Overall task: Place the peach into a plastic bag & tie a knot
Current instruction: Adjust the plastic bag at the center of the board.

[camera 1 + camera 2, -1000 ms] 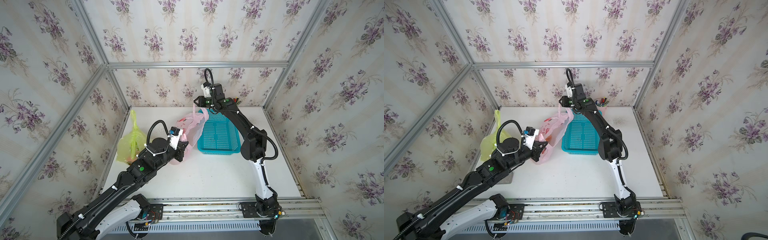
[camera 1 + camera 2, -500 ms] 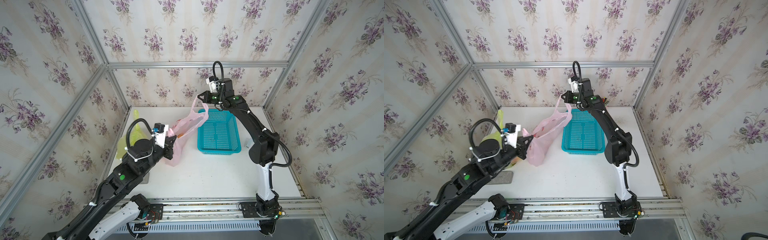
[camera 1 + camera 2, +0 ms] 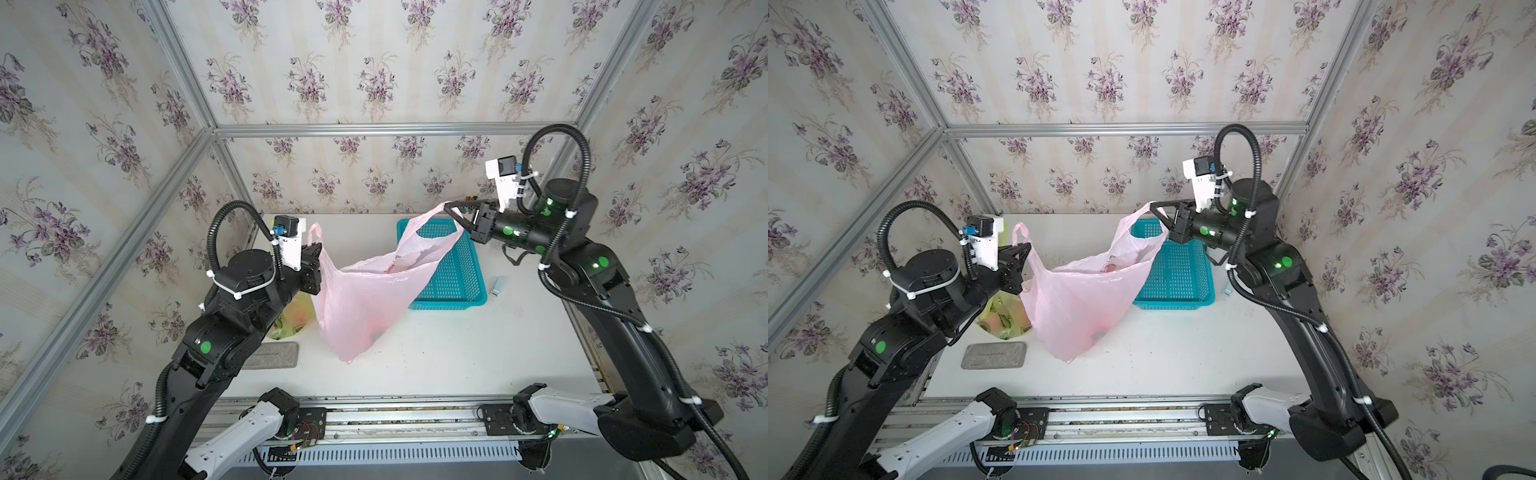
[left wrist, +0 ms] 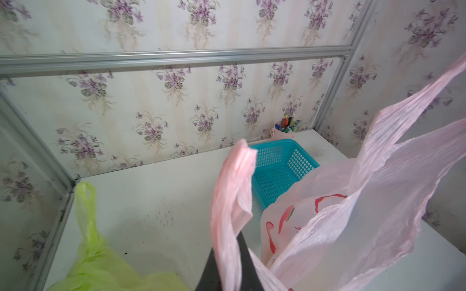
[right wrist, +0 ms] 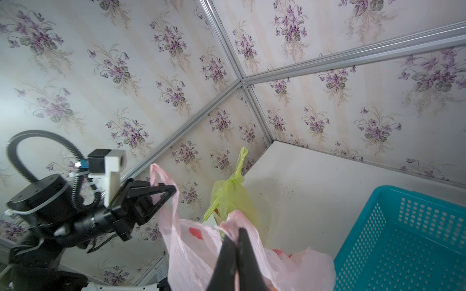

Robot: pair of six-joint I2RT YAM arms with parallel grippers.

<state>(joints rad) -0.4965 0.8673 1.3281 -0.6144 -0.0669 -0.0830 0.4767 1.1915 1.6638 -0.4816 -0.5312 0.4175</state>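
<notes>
A pink plastic bag (image 3: 365, 299) (image 3: 1075, 299) hangs stretched between my two grippers, its mouth pulled wide and its bottom tip down near the white table (image 3: 436, 365). My left gripper (image 3: 319, 249) (image 3: 1029, 247) (image 4: 232, 252) is shut on the bag's left handle (image 4: 232, 181). My right gripper (image 3: 446, 206) (image 3: 1152, 206) (image 5: 235, 230) is shut on the right handle, above the basket's back corner. The peach is hidden; only a dim dark patch shows through the bag's lower part (image 3: 1100, 330).
A teal basket (image 3: 457, 274) sits behind the bag on the right. A yellow-green bag (image 3: 1000, 316) with fruit in it lies under my left wrist. A grey pad (image 3: 994, 355) lies at the front left. A pink cup of pens (image 4: 282, 131) stands in the back corner.
Both grippers have drawn apart, the left one leftward and the right one rightward. The pink bag, bunched before, is now pulled wide and lifted between them.
</notes>
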